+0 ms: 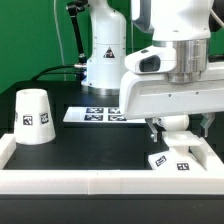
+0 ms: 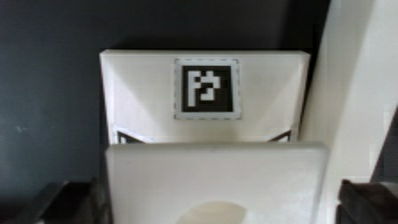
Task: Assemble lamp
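Note:
The lamp base (image 1: pixel 180 160) is a white part with tags and a raised square top. It lies at the front of the exterior view's right, against the white rim. In the wrist view the base (image 2: pixel 205 90) fills the middle, with one tag facing the camera. My gripper (image 1: pixel 180 135) hangs straight over it. In the wrist view the gripper (image 2: pixel 217 205) has its dark fingers (image 2: pixel 71 205) wide apart on either side of the base's near part, with thin dark gaps showing. The tapered shade (image 1: pixel 33 118) stands upright at the exterior view's left. The bulb is in the exterior view, by my gripper.
The marker board (image 1: pixel 95 115) lies flat behind the middle of the black table. A raised white rim (image 1: pixel 90 182) runs along the front and round the corners. The arm's white pedestal (image 1: pixel 105 60) stands at the back.

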You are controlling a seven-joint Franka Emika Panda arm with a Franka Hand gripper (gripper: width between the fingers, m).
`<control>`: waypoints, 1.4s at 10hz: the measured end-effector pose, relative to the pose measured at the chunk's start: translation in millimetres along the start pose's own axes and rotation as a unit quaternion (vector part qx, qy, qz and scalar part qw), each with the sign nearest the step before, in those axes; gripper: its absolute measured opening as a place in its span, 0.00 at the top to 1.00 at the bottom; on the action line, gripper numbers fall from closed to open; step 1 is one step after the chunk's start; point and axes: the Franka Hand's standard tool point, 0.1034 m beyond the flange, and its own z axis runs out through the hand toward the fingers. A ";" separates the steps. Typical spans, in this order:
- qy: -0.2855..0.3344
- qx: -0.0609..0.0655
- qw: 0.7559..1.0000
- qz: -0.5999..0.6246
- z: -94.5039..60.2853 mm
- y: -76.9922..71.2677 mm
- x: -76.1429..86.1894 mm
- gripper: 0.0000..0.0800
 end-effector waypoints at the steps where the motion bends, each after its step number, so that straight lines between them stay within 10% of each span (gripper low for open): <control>1: 0.000 0.000 1.000 -0.008 -1.1 0.0 -0.7 0.14; 9: -0.016 -0.011 0.995 -0.101 -37.6 -13.7 -90.6 0.13; 14: -0.066 -0.009 0.959 -0.274 -42.3 -25.2 -101.9 0.13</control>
